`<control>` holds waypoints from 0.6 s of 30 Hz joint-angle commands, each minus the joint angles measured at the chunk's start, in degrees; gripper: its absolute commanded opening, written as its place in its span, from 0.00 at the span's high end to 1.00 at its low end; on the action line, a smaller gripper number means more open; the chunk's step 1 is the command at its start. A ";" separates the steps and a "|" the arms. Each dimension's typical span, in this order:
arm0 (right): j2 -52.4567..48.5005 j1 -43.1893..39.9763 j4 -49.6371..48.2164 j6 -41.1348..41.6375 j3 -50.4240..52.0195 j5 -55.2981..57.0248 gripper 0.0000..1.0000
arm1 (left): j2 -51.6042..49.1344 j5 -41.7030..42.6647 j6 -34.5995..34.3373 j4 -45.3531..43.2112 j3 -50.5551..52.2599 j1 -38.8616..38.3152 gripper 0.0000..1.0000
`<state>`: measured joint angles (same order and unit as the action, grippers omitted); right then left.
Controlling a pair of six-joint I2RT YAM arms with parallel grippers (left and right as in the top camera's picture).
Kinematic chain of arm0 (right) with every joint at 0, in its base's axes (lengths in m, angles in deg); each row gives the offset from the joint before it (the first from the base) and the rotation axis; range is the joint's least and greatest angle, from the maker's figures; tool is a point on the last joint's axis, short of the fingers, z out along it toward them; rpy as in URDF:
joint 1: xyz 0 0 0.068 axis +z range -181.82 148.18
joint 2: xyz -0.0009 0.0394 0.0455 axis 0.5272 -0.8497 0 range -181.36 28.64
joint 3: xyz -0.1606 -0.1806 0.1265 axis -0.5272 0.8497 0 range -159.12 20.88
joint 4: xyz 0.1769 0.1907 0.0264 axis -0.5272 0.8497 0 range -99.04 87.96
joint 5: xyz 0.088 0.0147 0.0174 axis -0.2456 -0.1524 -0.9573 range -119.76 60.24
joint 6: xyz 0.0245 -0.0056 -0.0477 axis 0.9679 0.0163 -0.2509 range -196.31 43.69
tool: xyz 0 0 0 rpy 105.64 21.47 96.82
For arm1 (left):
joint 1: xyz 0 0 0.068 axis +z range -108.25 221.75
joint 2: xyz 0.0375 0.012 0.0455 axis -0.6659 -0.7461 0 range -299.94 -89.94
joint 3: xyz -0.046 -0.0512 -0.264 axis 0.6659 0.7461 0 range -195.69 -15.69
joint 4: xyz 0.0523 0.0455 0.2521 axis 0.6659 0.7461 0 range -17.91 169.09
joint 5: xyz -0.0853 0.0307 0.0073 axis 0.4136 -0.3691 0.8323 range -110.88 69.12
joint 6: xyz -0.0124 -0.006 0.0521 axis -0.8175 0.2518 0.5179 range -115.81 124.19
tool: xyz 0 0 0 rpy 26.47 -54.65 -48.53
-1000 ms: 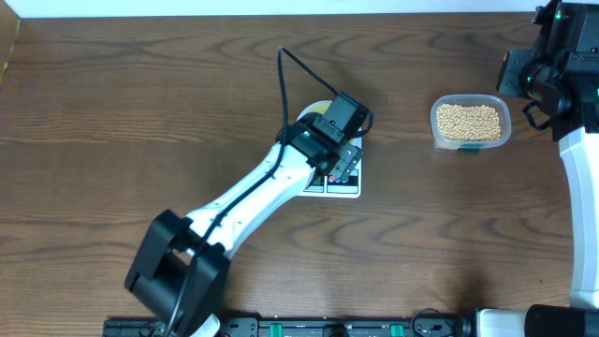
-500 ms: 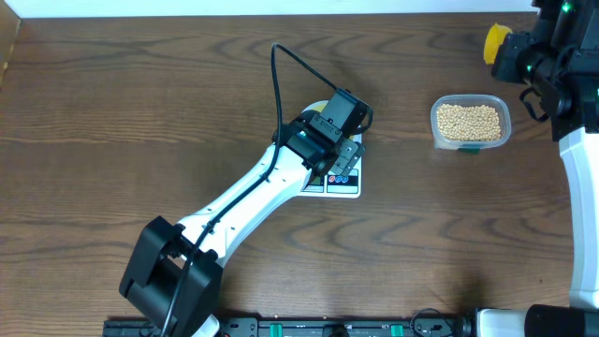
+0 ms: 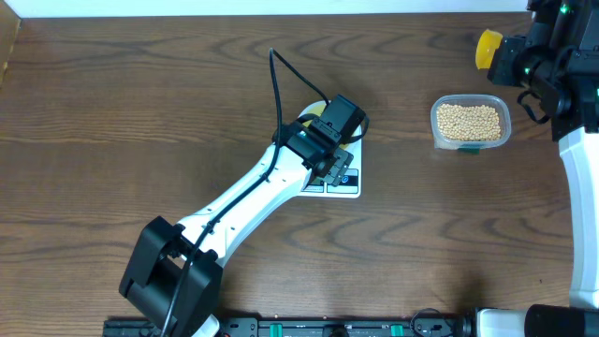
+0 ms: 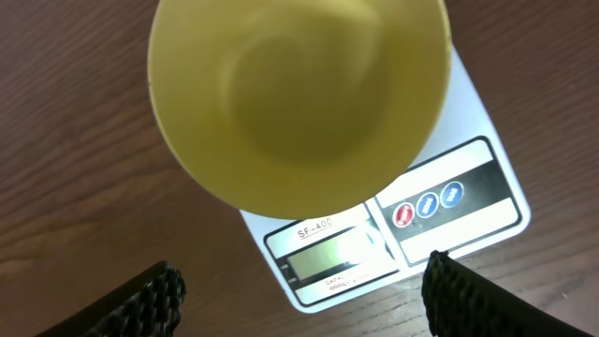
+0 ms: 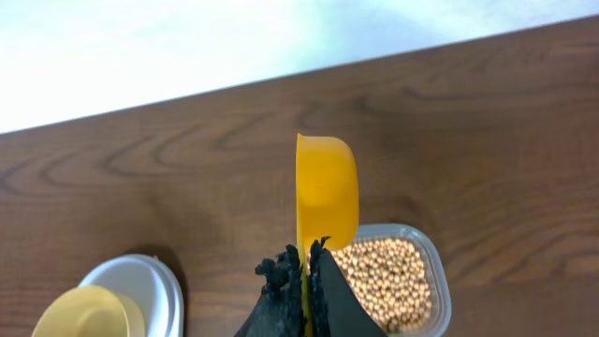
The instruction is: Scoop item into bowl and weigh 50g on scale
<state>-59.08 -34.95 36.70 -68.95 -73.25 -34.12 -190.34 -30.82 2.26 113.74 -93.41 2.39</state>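
Wide apart, my left jaws are hanging right over the scale [image 4: 473,122], with nothing between them. Their two dark fingertips [image 4: 140,300] are showing at the bottom corners of the left wrist view, one on each side of the scale's front edge, and they are not touching it. The bowl [image 4: 299,94] is sitting on the scale, on the part behind the display [image 4: 323,262] and the round buttons [image 4: 427,203]. Its inside is showing only plain yellow. The digits of the display are too faint for me to read.

My right jaws are pressing shut on the thin handle of the yellow scoop [image 5: 326,192]. I am holding the scoop turned on its edge, with its cup pointing away from my wrist. It is hanging in the air well to the right of the scale and further back.

The beans [image 5: 388,276] are lying in the clear tub [image 3: 472,142]. This tub is resting on the surface [image 3: 140,112] to the right of the scale, well apart from it. The scoop's cup is hovering just past the tub's far side, which is the side turned away from the scale's front edge.
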 commanded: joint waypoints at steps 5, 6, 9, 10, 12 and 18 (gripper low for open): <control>-0.04 0.24 -2.40 -0.81 -0.17 -0.52 0.99 | 0.44 -10.10 -4.92 0.31 0.74 -5.53 0.17; -0.04 0.24 -2.45 -0.83 -0.17 -0.50 0.99 | 0.44 -10.12 -5.60 0.31 0.79 -6.14 0.16; -0.04 0.24 -2.45 -0.83 -0.17 -0.50 0.99 | 0.44 -10.14 -7.98 0.33 1.51 -7.28 0.17; -0.04 0.24 -2.43 -0.83 -0.17 -0.50 0.99 | 0.44 -10.32 -9.29 0.31 2.16 -7.34 0.17; -0.04 0.24 -2.45 -0.83 -0.15 -0.50 0.99 | 0.44 -10.56 -9.84 0.09 3.52 -7.32 0.17; -0.04 0.24 -2.58 -1.27 -0.15 -0.50 0.99 | 0.44 -11.80 -11.72 -2.64 8.22 -7.34 0.16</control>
<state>-59.08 -34.95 34.40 -69.24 -73.25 -34.30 -190.34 -40.83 -7.67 112.27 -87.09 -5.17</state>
